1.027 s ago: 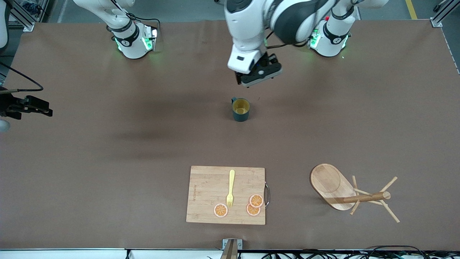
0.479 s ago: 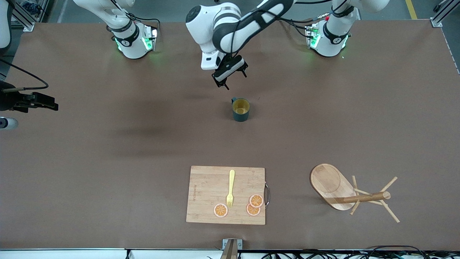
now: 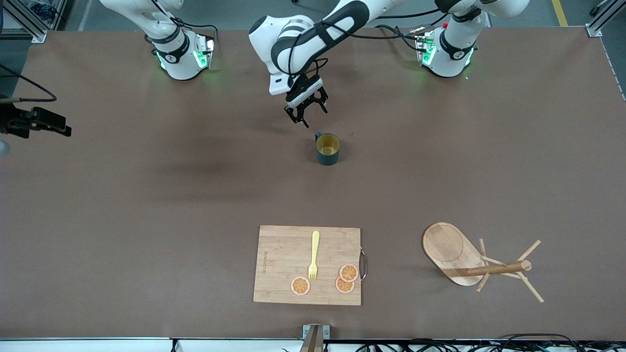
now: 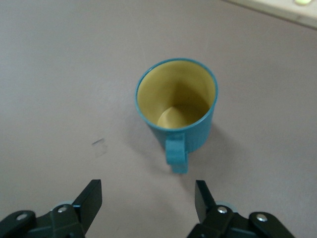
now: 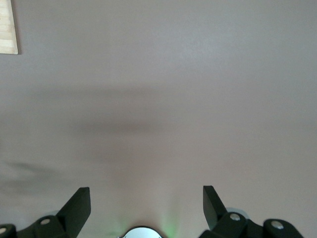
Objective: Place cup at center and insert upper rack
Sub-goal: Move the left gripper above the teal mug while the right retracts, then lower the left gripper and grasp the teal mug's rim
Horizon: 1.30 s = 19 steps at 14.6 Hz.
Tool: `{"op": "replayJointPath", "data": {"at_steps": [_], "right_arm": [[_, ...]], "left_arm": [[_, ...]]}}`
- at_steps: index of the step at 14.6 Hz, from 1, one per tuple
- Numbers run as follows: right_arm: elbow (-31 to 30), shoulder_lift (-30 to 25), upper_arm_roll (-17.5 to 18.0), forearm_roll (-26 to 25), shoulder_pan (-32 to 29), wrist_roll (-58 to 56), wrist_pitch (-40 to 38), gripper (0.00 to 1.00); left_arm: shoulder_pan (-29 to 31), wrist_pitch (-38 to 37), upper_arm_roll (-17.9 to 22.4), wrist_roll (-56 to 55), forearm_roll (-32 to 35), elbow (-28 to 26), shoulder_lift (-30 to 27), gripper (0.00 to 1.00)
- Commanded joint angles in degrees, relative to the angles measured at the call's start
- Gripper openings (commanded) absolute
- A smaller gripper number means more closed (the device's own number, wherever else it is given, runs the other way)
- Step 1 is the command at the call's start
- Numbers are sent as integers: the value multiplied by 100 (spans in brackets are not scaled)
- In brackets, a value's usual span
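The dark teal cup (image 3: 327, 148) with a yellow inside stands upright near the middle of the table. In the left wrist view the cup (image 4: 176, 106) has its small handle (image 4: 177, 156) turned toward my left gripper (image 4: 148, 198), which is open, empty and a short way from it. In the front view my left gripper (image 3: 309, 115) hangs low just beside the cup, toward the robots' bases. The wooden mug tree (image 3: 469, 261) stands upright near the front camera, toward the left arm's end. My right gripper (image 5: 146, 203) is open and empty over bare table, at the right arm's end (image 3: 58, 128).
A rectangular wooden cutting board (image 3: 283, 254) lies near the front edge with a yellow fork (image 3: 313, 256) and three orange slices (image 3: 345, 278) on it. Its corner shows in the right wrist view (image 5: 7, 27).
My left gripper has come down from high over the table and now sits low beside the cup. My right gripper has shifted slightly at the table's end. The cup and the mug tree have not moved.
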Motion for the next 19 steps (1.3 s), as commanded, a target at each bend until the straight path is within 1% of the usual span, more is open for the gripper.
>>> {"op": "replayJointPath", "data": {"at_steps": [1,2,4,10,13,14,16,17,19], "right_arm": [[-423,-464,82,59,-87,358,-83,100],[-406,-525,90,59,-78,368,-145,100],[-318,-570,125,6,-43,298,-285,100],[-248,-702,90,50,-51,262,-339,100],[-178,-737,90,68,-51,97,-348,100],[-116,-737,82,68,-60,-35,-365,100],[-98,-737,73,76,-78,-107,-383,100],[-124,-754,64,94,-95,-107,-374,100],[-125,-807,64,286,-148,-107,-348,100]], "left_arm": [[-549,-47,580,-163,256,194,176,76],[-700,-47,756,-163,256,238,194,74],[-841,-47,907,-163,265,265,255,68],[-842,-47,969,-163,721,273,396,60],[-842,-39,1048,-154,809,282,413,55],[-842,-39,1048,-154,810,291,440,49],[-842,-39,1048,-154,827,326,475,35],[-842,-39,1048,-146,827,361,475,26],[-842,-39,1048,-111,827,423,466,5]]}}
